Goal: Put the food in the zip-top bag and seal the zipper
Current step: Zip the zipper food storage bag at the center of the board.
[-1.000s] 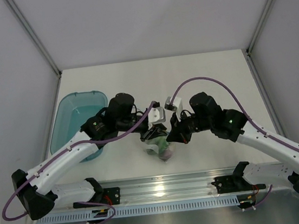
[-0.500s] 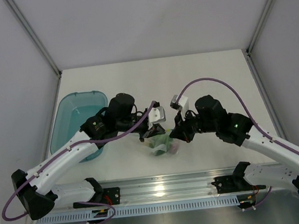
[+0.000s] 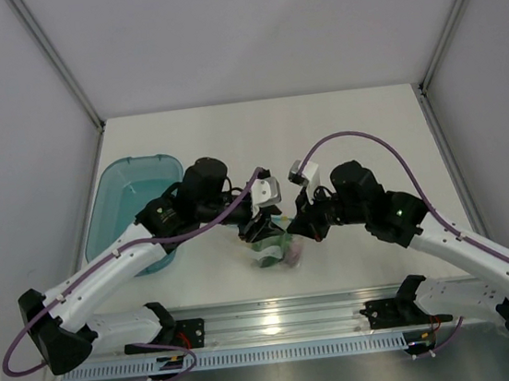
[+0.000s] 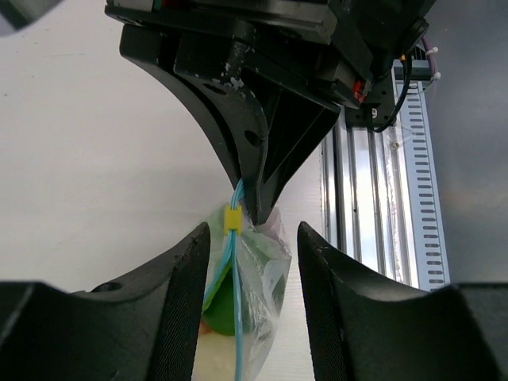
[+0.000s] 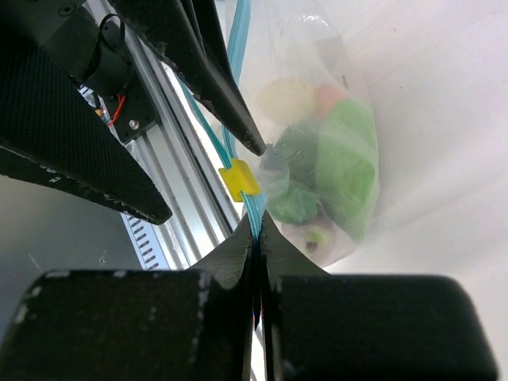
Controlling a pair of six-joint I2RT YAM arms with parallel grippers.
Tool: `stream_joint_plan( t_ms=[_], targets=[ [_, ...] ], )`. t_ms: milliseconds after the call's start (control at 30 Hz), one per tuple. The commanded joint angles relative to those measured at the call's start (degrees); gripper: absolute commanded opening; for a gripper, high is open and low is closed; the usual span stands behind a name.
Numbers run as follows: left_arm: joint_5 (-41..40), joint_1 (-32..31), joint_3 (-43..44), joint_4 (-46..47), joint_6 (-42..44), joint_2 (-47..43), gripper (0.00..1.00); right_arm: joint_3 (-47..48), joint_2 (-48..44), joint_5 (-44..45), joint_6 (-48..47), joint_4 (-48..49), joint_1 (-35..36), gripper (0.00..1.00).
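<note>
sealing stage, food point(image 5: 345, 171) already inside zip-top bag point(image 5: 341, 95) hanging over table point(image 3: 368, 130). pinching zipper point(image 5: 238, 32) beside yellow slider point(image 5: 239, 180) with right gripper point(image 5: 255, 238); straddling bag with left gripper point(image 4: 252, 238), fingers wide. next, likely: clamp left, draw slider along.

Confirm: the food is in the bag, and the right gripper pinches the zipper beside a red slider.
The slider is yellow, not red; the right wrist view shows it. The rest holds: food in the bag, right gripper pinching the zipper.

Zip-top bag point(image 3: 273, 247) near front of table point(image 3: 350, 132), food point(image 5: 337, 163) inside (clip point(image 5: 238, 180) on zipper point(image 4: 236, 309)); tray point(image 3: 131, 206) well left of bag.
</note>
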Motion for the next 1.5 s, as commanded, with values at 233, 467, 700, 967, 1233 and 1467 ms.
stream_joint_plan(
  t_ms=[233,467,700,967,1233,1467],
  targets=[
    [1.60,-0.36,4.21,1.32,-1.41,2.10,0.36,1.22,-0.23,-1.53,-0.51,2.27,-0.09,0.00],
    [2.83,-0.36,4.56,0.61,-1.49,3.07,0.24,1.58,0.03,-1.61,-0.42,2.44,-0.09,0.00],
    [3.10,-0.36,5.00,-2.46,0.17,3.51,0.02,1.67,-0.94,0.31,-0.16,2.44,-0.17,0.00],
    [3.80,-0.36,4.47,-3.35,0.00,2.98,0.01,0.08,-1.55,2.95,2.04,4.46,-0.35,0.00],
    [-0.06,-0.27,3.07,-3.70,0.53,1.49,0.00,-0.97,-4.89,7.35,3.36,5.17,-0.96,0.00],
    [-2.70,1.13,0.52,-4.05,-0.61,-1.67,0.00,-1.41,-5.51,8.23,3.80,4.29,-1.93,0.00]
  ],
)
